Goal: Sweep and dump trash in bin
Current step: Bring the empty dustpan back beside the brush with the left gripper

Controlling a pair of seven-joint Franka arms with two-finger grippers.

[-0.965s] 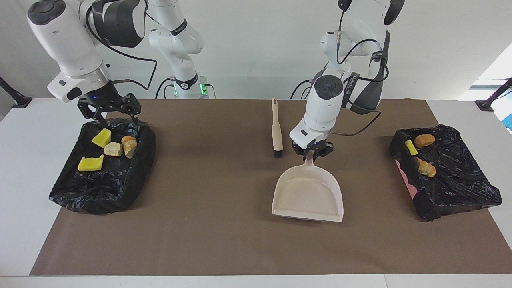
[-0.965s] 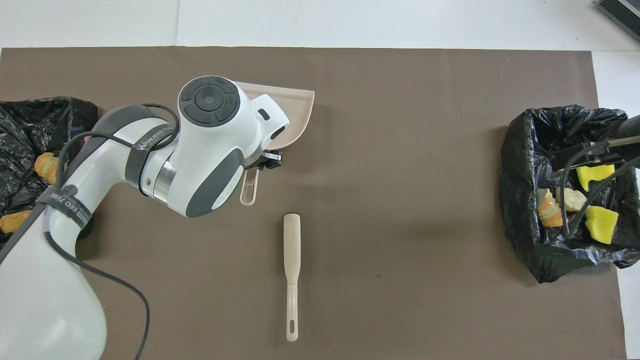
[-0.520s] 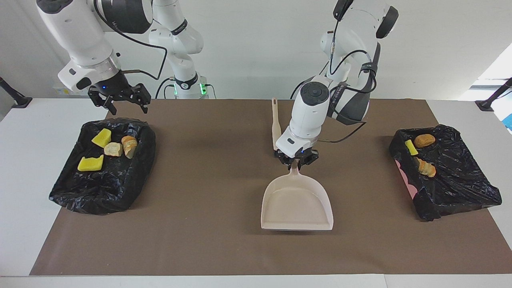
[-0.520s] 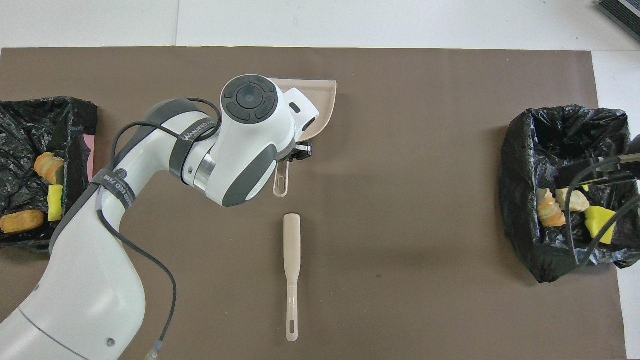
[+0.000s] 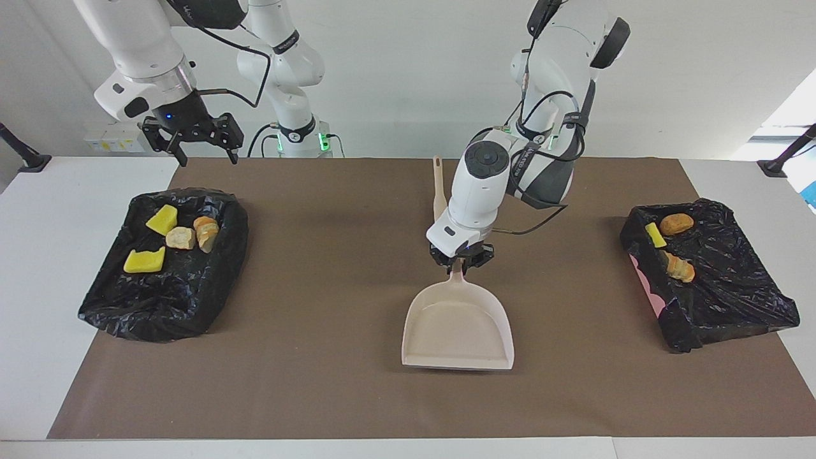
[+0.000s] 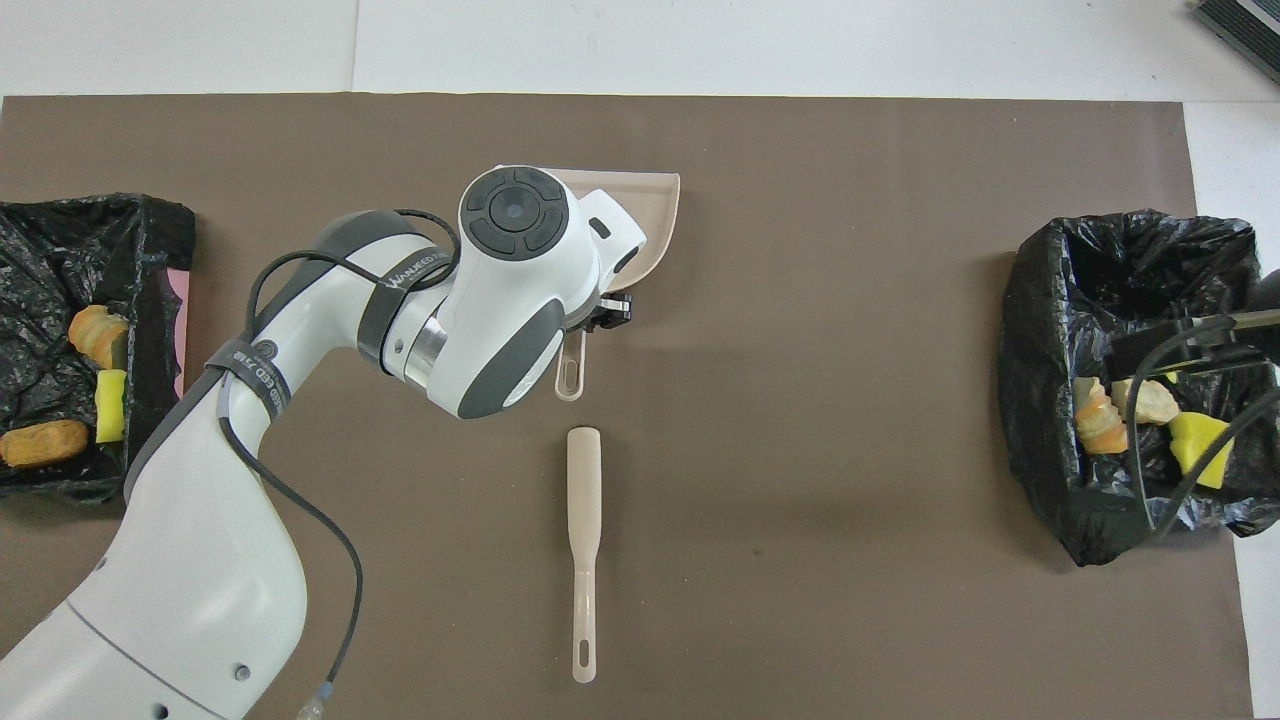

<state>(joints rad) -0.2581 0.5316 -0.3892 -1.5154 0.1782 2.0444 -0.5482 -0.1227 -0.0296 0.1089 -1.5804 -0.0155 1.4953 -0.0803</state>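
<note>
- Your left gripper (image 5: 461,262) is clamped on the handle of the beige plastic dustpan (image 5: 458,325) in the middle of the brown paper mat (image 5: 331,268); in the overhead view that handle's looped end (image 6: 570,368) sticks out from under the wrist, toward the robots.
- The dustpan's pan is empty, with its open lip pointing away from the robots. From the facing view you cannot tell whether it rests on the mat or hangs just above it.
- Your right gripper (image 5: 192,137) hangs in the air with its fingers spread and nothing between them, high above the bin at the right arm's end.
- The beige long-handled brush (image 6: 583,540) lies flat on the mat, nearer to the robots than the dustpan and apart from it.
- The trash is all in the two black-bag-lined bins. The bin at the right arm's end (image 5: 166,299) holds two yellow sponge pieces (image 5: 162,219) and two tan bread-like chunks (image 5: 181,238).
- The bin at the left arm's end (image 5: 733,299) holds a brown bread-like chunk (image 5: 676,224), a small yellow sponge piece (image 5: 655,234) touching it, and one more tan chunk (image 5: 679,268) farther from the robots.
</note>
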